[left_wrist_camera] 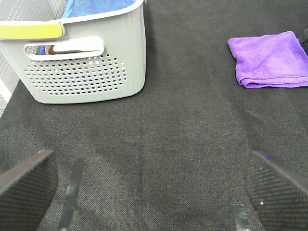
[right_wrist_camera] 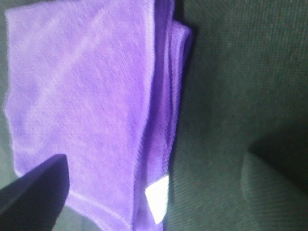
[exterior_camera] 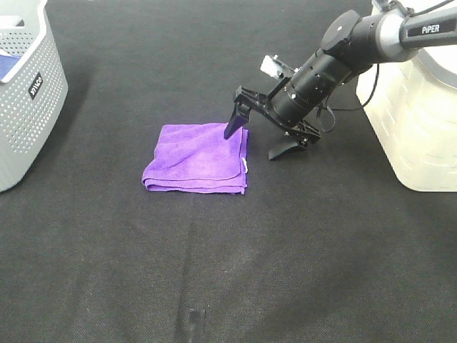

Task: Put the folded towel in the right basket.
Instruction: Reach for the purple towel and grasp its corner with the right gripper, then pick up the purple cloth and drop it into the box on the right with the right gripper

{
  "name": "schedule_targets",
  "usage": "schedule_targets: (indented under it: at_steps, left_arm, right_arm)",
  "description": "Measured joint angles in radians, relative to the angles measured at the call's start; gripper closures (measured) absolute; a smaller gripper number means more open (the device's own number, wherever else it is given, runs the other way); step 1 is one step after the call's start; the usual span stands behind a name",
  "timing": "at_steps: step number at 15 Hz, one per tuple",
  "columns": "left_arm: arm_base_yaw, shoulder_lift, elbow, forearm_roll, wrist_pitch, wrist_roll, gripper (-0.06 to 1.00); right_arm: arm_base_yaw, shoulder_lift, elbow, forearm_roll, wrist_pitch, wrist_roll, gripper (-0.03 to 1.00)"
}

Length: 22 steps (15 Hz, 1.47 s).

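Observation:
The folded purple towel lies flat on the black table, left of centre. My right gripper is open and low over the towel's right edge: one finger is over the towel's far right corner, the other is over the table beside it. In the right wrist view the towel, with its white label, fills the left part of the picture, and the black table the right part. The right basket, cream white, stands at the right edge. My left gripper is open and empty, far from the towel.
A grey perforated basket stands at the far left and holds blue cloth; it also shows in the left wrist view. Black cloth covers the table.

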Motion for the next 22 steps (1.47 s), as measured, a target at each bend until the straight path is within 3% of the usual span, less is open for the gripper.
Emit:
schedule_targets:
  at_steps: [4,8,11,12,14,15,17,20,22]
  left_arm:
    - [0.0,0.0,0.0,0.0,0.0,0.0,-0.05]
    - [0.0,0.0,0.0,0.0,0.0,0.0,-0.05]
    - [0.0,0.0,0.0,0.0,0.0,0.0,-0.05]
    - [0.0,0.0,0.0,0.0,0.0,0.0,-0.05]
    - [0.0,0.0,0.0,0.0,0.0,0.0,-0.05]
    - [0.0,0.0,0.0,0.0,0.0,0.0,-0.05]
    - [0.0,0.0,0.0,0.0,0.0,0.0,-0.05]
    - [0.0,0.0,0.0,0.0,0.0,0.0,-0.05]
    - [0.0,0.0,0.0,0.0,0.0,-0.001,-0.05]
  right_arm:
    - [0.007,0.02,-0.011,0.038,-0.003,0.001,0.1]
    - [0.107,0.069,-0.027,0.138,-0.099,-0.009,0.19]
    - [0.158,0.089,-0.03,0.162,-0.165,-0.01,0.43]
    - [0.158,0.097,-0.03,0.15,-0.172,-0.01,0.62]
    - [0.158,0.099,-0.029,0.131,-0.177,-0.01,0.84]
    - [0.158,0.096,-0.027,0.121,-0.18,-0.01,0.89]
    - [0.163,0.072,-0.022,0.082,-0.183,-0.01,0.89]
    - [0.143,-0.025,-0.042,-0.033,-0.01,-0.009,0.89]
    - [0.089,-0.119,-0.135,-0.091,0.115,-0.009,0.89]
